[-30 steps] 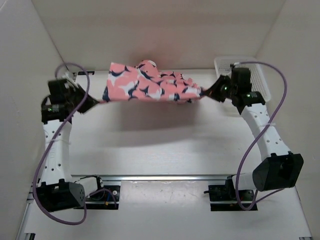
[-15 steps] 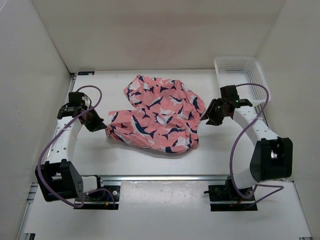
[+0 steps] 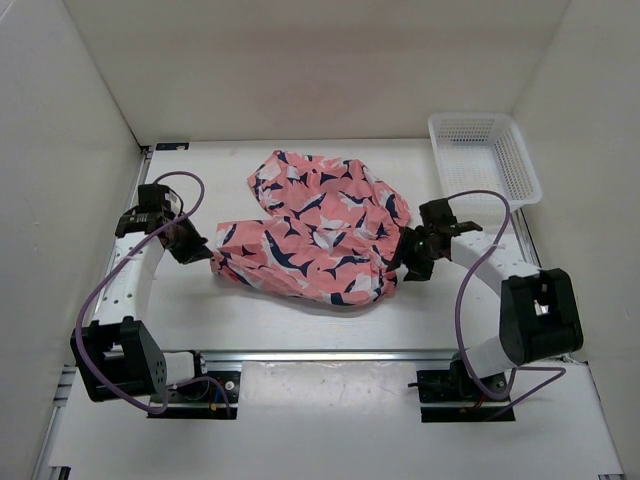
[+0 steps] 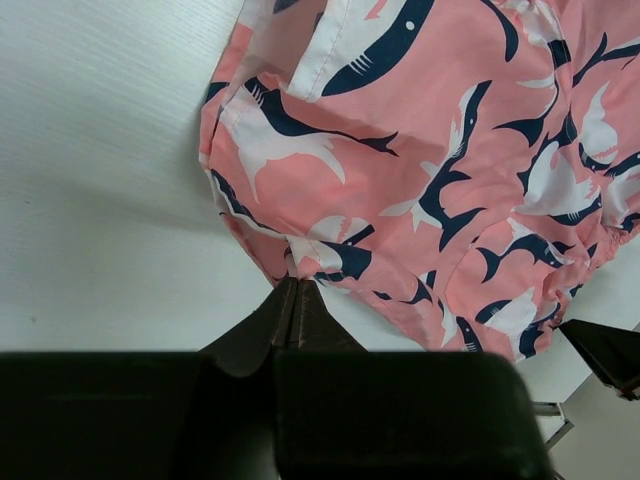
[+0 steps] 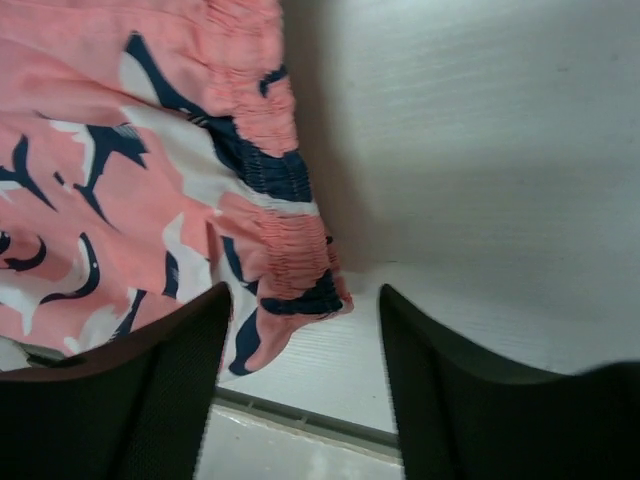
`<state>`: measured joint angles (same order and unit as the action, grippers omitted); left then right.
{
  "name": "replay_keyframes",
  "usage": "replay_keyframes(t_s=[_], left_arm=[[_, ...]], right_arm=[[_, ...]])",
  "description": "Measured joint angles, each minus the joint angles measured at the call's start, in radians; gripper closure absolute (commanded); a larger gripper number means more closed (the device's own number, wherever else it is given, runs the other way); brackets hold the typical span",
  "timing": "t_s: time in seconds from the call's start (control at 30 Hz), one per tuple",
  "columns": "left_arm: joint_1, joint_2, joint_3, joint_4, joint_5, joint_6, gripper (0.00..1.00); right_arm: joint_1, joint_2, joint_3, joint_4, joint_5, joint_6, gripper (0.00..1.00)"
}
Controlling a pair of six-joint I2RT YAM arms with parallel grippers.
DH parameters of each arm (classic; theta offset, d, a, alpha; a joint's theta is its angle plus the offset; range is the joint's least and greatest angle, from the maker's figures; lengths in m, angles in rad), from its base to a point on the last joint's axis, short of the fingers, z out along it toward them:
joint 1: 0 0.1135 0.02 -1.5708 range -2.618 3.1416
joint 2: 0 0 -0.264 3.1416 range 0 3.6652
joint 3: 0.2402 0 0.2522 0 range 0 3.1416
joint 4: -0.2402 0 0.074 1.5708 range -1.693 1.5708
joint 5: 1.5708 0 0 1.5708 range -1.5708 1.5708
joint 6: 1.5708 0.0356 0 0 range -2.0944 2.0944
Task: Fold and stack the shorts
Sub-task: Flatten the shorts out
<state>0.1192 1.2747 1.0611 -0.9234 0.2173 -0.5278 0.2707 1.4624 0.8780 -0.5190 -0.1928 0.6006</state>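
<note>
The salmon-pink shorts (image 3: 318, 228) with navy and white whale shapes lie crumpled on the table. My left gripper (image 3: 203, 250) is shut on their left edge; in the left wrist view the closed fingertips (image 4: 296, 290) pinch the fabric (image 4: 430, 150). My right gripper (image 3: 402, 258) is open at the right edge of the shorts. In the right wrist view its fingers (image 5: 170, 385) stand apart around the elastic waistband corner (image 5: 295, 275), which lies on the table between them.
A white mesh basket (image 3: 484, 155) stands at the back right corner. White walls enclose the table on three sides. The metal rail (image 3: 330, 355) runs along the near edge by the arm bases.
Both arms lowered the stretched shorts from the air onto the table. Since half a second ago the right gripper has slid left, down to the shorts' right edge. The left gripper still holds.
</note>
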Motion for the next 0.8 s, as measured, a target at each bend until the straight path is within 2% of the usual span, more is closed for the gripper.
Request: replay_keyframes(t_s=[0.27, 0.3, 0.33, 0.37, 0.63, 0.8], left_arm=[[0.0, -0.006, -0.003, 0.001, 0.0, 0.0, 0.89], [0.0, -0.008, -0.005, 0.001, 0.0, 0.0, 0.89], [0.0, -0.009, -0.006, 0.001, -0.001, 0.0, 0.89], [0.0, -0.009, -0.006, 0.001, -0.001, 0.0, 0.89], [0.0, -0.008, -0.007, 0.001, -0.018, 0.0, 0.89], [0.0, 0.031, -0.007, 0.003, -0.04, 0.0, 0.89]], right_arm=[[0.013, 0.1, -0.005, 0.088, -0.05, -0.006, 0.7], [0.015, 0.102, -0.005, 0.095, -0.062, -0.006, 0.74], [0.018, 0.102, -0.004, 0.101, -0.074, -0.007, 0.89], [0.019, 0.102, -0.002, 0.106, -0.084, -0.01, 0.99], [0.021, 0.05, 0.043, 0.102, -0.1, 0.019, 0.99], [0.022, 0.036, 0.195, 0.064, -0.034, 0.025, 0.99]])
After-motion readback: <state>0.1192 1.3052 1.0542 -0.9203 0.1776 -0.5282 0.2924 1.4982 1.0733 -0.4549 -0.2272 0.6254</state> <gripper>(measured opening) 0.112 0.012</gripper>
